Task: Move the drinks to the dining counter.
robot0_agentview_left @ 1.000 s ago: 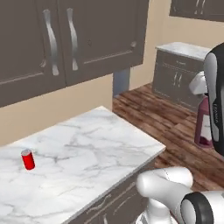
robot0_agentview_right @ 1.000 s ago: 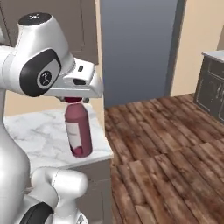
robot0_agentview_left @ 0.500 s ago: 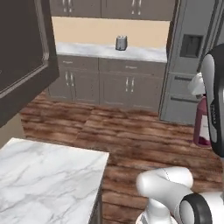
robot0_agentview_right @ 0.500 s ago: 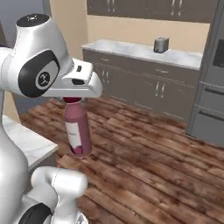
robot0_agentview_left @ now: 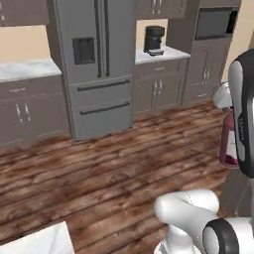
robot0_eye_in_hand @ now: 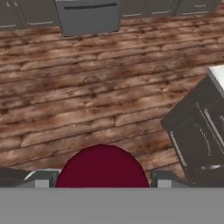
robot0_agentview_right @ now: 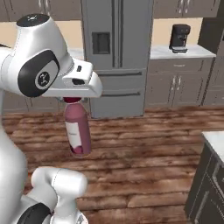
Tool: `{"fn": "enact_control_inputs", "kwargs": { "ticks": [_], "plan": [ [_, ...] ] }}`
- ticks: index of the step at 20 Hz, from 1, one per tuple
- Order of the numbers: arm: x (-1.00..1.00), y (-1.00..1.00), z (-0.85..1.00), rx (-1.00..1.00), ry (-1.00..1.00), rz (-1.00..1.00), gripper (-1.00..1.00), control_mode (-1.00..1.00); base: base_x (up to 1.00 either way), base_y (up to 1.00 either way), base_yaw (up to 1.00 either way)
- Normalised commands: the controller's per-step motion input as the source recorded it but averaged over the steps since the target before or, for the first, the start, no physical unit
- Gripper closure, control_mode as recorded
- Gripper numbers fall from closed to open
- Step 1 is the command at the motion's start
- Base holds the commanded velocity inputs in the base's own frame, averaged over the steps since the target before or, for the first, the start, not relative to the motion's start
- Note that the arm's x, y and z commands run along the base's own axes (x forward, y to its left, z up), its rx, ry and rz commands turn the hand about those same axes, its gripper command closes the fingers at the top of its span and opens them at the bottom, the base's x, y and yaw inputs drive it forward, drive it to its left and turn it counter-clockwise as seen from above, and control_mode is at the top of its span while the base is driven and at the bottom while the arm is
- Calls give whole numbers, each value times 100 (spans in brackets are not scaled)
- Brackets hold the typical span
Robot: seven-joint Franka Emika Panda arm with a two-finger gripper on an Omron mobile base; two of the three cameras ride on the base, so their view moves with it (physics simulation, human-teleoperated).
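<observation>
The gripper point(robot0_agentview_right: 73, 99) is closed around the top of the maroon bottle point(robot0_agentview_right: 77, 131), jaws set partway and pinching the dark-red cap point(robot0_eye_in_hand: 102, 166) — the bottle hangs upright below the hand, clear of the wooden floor point(robot0_agentview_right: 144, 144). In the left base view the bottle point(robot0_agentview_left: 229, 141) shows at 3 o'clock, half hidden by the forearm. From the hand view the cap sits at 6 o'clock between the two finger tips point(robot0_eye_in_hand: 40, 178), with a dark cabinet front point(robot0_eye_in_hand: 199, 131) and a pale counter edge point(robot0_eye_in_hand: 217, 76) off at 3 o'clock.

The refrigerator point(robot0_agentview_right: 116, 52) stands at 12 o'clock in the right base view, the coffee machine point(robot0_agentview_right: 179, 37) at 1 o'clock. A dark cabinet corner point(robot0_agentview_right: 208, 179) with a pale top sits at 4 o'clock.

The hazards, as I judge them: the hold is high on a narrow cap, so a sharp turn of the base could swing the bottle loose — or clip its hanging body against that cabinet corner.
</observation>
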Motion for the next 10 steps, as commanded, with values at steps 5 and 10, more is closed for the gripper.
{"fn": "enact_control_inputs", "kwargs": {
  "ticks": [5,10],
  "plan": [
    [0,0,0,0,0,0,100,100,0,0,-100],
    [0,0,0,0,0,0,100,100,0,0,-100]
  ]
}}
